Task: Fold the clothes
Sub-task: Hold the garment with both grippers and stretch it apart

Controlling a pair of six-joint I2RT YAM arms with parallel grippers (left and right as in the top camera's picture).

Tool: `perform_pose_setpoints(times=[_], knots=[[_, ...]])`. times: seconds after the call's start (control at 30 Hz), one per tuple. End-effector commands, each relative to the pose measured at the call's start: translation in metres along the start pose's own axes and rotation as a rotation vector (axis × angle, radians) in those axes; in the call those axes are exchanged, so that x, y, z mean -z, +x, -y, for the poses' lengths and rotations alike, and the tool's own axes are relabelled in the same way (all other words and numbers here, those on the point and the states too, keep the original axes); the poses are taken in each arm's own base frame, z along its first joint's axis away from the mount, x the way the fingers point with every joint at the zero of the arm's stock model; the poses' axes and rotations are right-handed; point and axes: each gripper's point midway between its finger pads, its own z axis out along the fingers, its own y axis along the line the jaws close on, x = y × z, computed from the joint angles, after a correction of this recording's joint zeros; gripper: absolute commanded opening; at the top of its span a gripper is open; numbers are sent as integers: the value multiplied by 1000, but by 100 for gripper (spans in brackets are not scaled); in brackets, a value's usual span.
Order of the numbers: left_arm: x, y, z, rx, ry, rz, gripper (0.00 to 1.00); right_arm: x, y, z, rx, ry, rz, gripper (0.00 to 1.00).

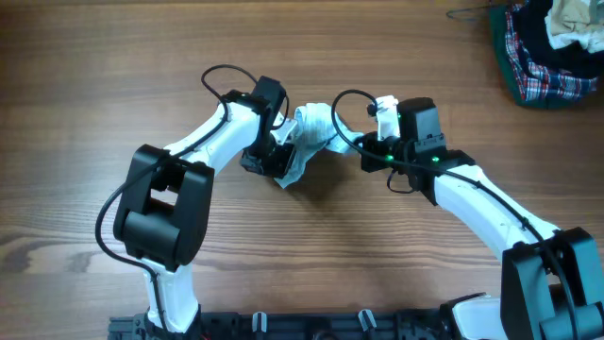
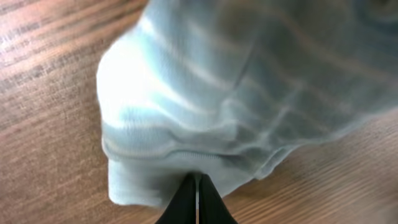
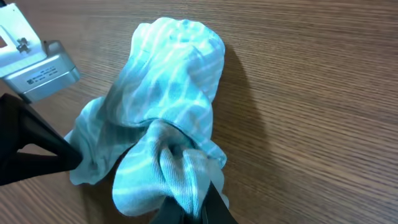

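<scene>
The clothes (image 1: pixel 310 130) are held bunched at the middle of the bench (image 1: pixel 94 76). The left jaws and right jaws are seen shut on them. A heap (image 1: pixel 547 47) is seen only from above.

Clothes (image 1: pixel 310 127) pale blue with white stripes; heap (image 1: pixel 530 68) red-blue plaid, dark, cream.

The table (image 1: pixel 94 76) is brown wood with long lines running from side to side; a small cloth (image 1: pixel 307 132), pale blue with white stripes, sits scrunched up in the middle of the frame, its dark shadow just below it; a heap of clothes (image 1: pixel 547 52), red and blue checks with dark and cream bits, lies in the upper right corner; a thin wire thing (image 1: pixel 469 12) lies just left of the heap.
</scene>
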Motion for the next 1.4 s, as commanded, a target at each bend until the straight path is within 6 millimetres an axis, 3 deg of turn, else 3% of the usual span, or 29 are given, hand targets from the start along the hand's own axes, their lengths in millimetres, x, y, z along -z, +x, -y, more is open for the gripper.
perform_pose_setpoints(times=[0.0,0.07,0.17,0.2,0.4,0.47,0.5,0.57,0.6,0.63,0.8,0.87,0.97,1.07,1.1,1.2,1.27,1.37], knots=[[0,1,-4,14,-15,3,12,5,-11,2,-5,19,30,4],[1,-2,-7,14,-29,13,37,5,-11,2,-5,19,30,4],[3,-8,-27,10,-148,42,63,5,-11,2,-5,19,31,4],[4,-17,-32,4,-181,76,67,5,-11,2,-4,19,31,4],[5,-39,-29,-18,-177,164,72,5,-10,2,-5,20,28,4],[0,-37,-25,-30,-177,152,68,5,-10,2,-5,20,29,4],[-4,-36,-22,-39,-177,142,60,5,-11,2,-5,20,29,4],[-14,-31,-15,-62,-178,115,40,5,-11,2,-5,20,29,4],[-18,-29,-12,-73,-179,105,19,5,-10,2,-5,20,29,4],[-19,-29,-9,-79,-179,103,5,5,-10,2,-6,20,29,4],[-15,-28,-10,-71,-178,105,4,5,-13,1,-3,15,39,4],[2,-32,-6,-55,-173,149,4,10,-23,-4,4,1,62,4],[56,-43,0,-12,-159,296,4,31,-49,-22,36,-47,134,4],[132,-50,16,-26,-153,509,4,57,-62,-32,60,-55,190,4],[165,-51,23,-24,-153,615,4,67,-65,-37,81,-58,213,4],[226,-46,34,-44,-158,801,4,93,-71,-53,230,-88,262,4],[245,-40,26,-20,-221,852,4,107,-70,-58,309,-78,278,4],[244,-33,21,-8,-247,833,4,127,-75,-64,363,-60,298,4]])
